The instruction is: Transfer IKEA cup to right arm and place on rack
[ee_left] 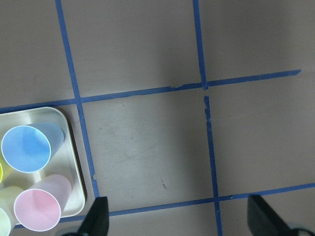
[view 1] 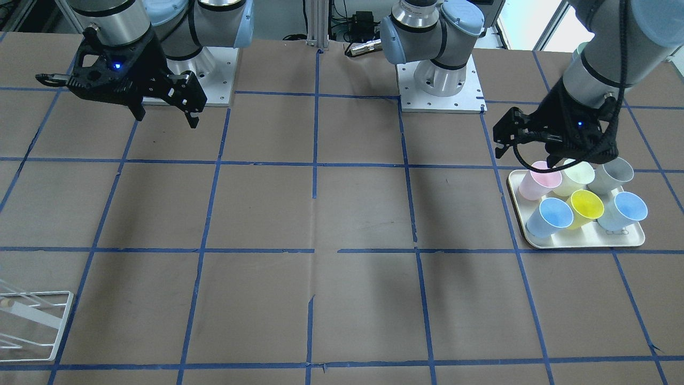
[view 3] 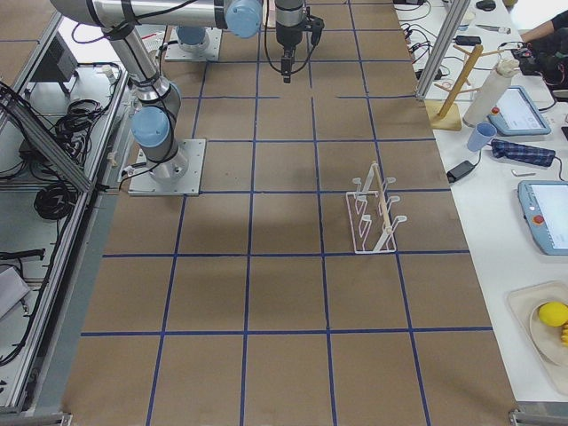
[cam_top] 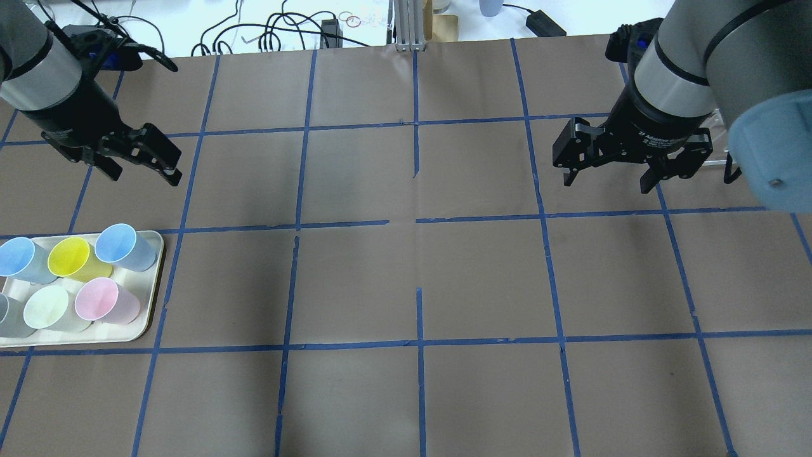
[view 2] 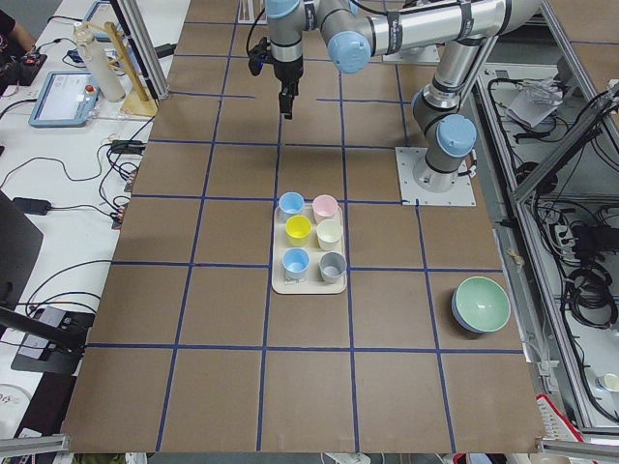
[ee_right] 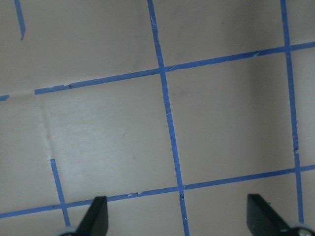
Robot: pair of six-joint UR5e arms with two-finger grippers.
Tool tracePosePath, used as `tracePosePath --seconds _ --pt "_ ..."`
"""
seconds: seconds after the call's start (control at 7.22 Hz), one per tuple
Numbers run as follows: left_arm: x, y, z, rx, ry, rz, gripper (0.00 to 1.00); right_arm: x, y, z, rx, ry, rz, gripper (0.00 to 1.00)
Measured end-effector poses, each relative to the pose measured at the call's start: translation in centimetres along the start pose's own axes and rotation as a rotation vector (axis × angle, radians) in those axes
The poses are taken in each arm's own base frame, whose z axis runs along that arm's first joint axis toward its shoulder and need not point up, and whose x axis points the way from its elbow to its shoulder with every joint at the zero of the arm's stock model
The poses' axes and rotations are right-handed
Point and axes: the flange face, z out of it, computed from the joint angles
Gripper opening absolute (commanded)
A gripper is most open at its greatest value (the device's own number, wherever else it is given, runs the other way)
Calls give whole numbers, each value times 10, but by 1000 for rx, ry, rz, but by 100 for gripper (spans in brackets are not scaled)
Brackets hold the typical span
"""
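Two alike light blue cups (cam_top: 124, 244) (cam_top: 19, 259) stand on a cream tray (cam_top: 154, 279) at the table's left, with pink, yellow, pale green and grey cups. In the front view the blue cups (view 1: 550, 216) (view 1: 622, 210) are in the tray's near row. My left gripper (cam_top: 143, 162) is open and empty, above the table just beyond the tray. Its wrist view shows one blue cup (ee_left: 27, 147) and the pink cup (ee_left: 38, 209). My right gripper (cam_top: 609, 174) is open and empty, high over the table's right half. The white wire rack (view 3: 374, 213) stands at the far right (view 1: 32, 321).
A green bowl (view 2: 482, 304) sits on the table near the left end. Blue tape lines grid the brown table. A side bench with tablets, a bottle and a wooden stand (view 3: 453, 84) runs along the operators' edge.
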Motion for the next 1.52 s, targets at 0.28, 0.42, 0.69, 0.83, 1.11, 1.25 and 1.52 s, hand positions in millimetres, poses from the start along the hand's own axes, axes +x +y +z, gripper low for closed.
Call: tracePosePath --seconds 0.28,0.42,0.69,0.83,1.11,1.25,1.52 --pt "-77 18 42 20 -9 201 100 0 0 0 0 0 1 100" --pt "-107 26 66 39 -29 318 100 0 0 0 0 0 1 100" --pt "-149 35 111 49 -42 484 100 1 -1 0 1 0 2 100" --pt "-159 34 126 42 -33 533 100 1 -1 0 2 0 2 100" --pt "-169 30 152 16 1 571 100 1 -1 0 4 -1 2 100" --pt "-173 27 165 5 15 577 100 1 -1 0 4 0 2 100" --pt "-184 18 192 -3 20 575 99 1 -1 0 3 0 3 100"
